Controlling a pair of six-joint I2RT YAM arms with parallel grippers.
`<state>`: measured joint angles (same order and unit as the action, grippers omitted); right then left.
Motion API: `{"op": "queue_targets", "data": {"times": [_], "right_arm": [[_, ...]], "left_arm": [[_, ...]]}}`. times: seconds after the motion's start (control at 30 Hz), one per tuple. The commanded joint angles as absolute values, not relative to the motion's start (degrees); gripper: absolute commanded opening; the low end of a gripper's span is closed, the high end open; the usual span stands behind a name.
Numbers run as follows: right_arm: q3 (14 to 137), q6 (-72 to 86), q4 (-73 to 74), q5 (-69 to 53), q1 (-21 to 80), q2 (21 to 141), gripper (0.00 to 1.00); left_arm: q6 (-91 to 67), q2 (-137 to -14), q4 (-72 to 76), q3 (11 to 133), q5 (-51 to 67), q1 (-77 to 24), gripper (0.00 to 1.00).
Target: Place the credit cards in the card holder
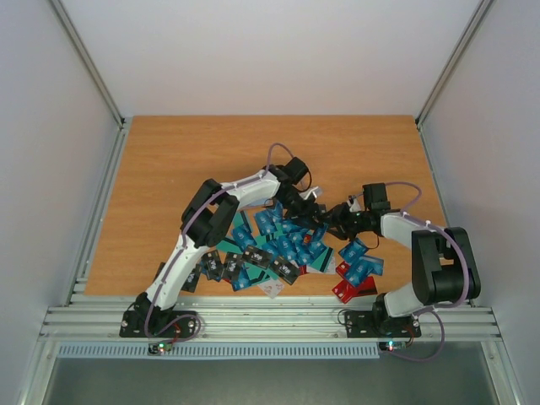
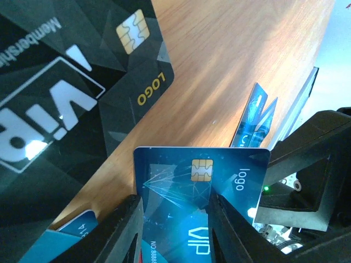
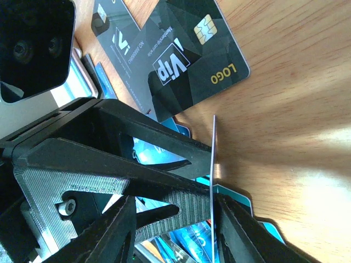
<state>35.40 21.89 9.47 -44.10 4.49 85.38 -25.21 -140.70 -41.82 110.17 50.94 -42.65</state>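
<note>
Two grippers meet low over your wooden table point(image 1: 169, 152), with white walls point(image 1: 253, 51) around it. One blue card point(image 2: 203, 175) stands upright at the left gripper point(image 2: 175, 200), with the right gripper point(image 3: 175, 203) alongside. You cannot tell whether either is grasping it. Credit cards point(image 1: 278, 245) lie heaped beneath both, too overlapped to count. Two red cards point(image 1: 344, 291) lie toward the right arm's base.

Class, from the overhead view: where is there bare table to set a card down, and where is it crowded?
Free: the far table strip between the back wall and the arms; the wood left of the left arm, up to the side rail. Crowded: the near middle, from the left arm to the right arm, where cards overlap.
</note>
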Motion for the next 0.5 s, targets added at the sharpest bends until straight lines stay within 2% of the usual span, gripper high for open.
{"op": "queue_targets", "data": {"times": [0.0,0.17,0.33,0.47], "right_arm": [[36.5,20.6,3.8,-45.3,4.7,86.6,0.40],[37.2,19.1,5.5,-44.5,4.7,89.5,0.33],[37.4,17.3,7.5,-43.9,4.7,90.5,0.20],[37.7,16.4,8.3,-43.8,4.8,91.5,0.13]], "left_arm": [[-26.8,-142.4,-42.8,109.4,54.0,-43.7,0.36],[-27.2,-142.5,-42.6,109.2,54.0,-43.4,0.35],[-27.5,-142.4,-41.8,108.8,54.1,-43.1,0.34],[-29.0,-142.1,-39.3,107.3,55.0,-42.8,0.32]]}}
